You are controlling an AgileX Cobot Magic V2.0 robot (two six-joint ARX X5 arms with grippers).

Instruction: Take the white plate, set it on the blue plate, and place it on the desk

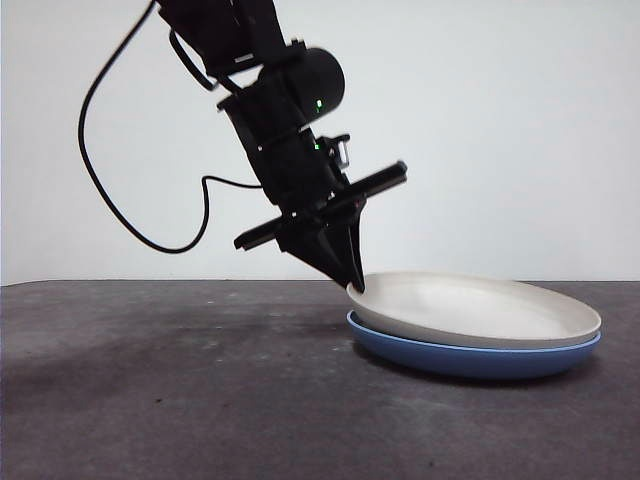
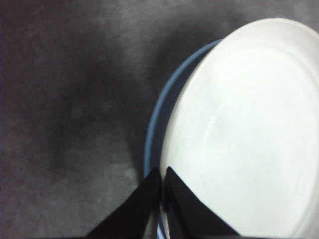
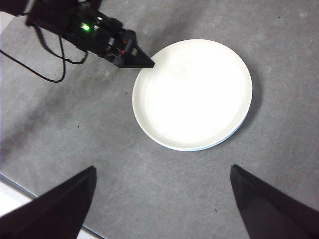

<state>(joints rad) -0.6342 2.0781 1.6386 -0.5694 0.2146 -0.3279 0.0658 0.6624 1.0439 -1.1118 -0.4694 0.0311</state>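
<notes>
The white plate lies face up on the blue plate, slightly off centre and tilted, its rim lifted at the side where the left tool meets it. Being round, it has no long axis. The blue plate shows only as a thin crescent beneath it and rests on the bench. The left tool's jaws stand nearly closed, pinching the white plate's rim between their tips. The right tool hangs high above the bench, jaws spread wide, holding nothing.
</notes>
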